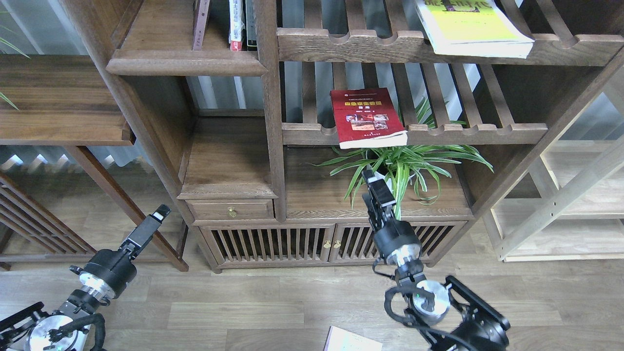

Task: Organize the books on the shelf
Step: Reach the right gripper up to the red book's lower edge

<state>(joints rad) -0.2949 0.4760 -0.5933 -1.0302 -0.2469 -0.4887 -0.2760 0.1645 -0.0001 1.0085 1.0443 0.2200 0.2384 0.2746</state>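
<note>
A red book [368,116] with small photos lies flat on the middle slatted rack, its front end overhanging. A thick yellow-green book [472,27] lies on the upper slatted rack at top right. A corner of a pale lavender-white book [350,341] shows at the bottom edge on the floor. The solid dark shelf [185,62] at upper left holds thin upright spines. My right gripper [373,179] is raised in front of the plant, below the red book and apart from it. My left gripper [157,216] hangs low at the left, holding nothing. Neither gripper's fingers can be told apart.
A potted spider plant [402,168] stands on the cabinet top under the red book. A second solid board [226,187] sits above a small drawer [231,210]. Slatted cabinet doors [312,243] are below. Pale light-wood shelving [565,204] stands at the right, a dark side table [58,105] at the left.
</note>
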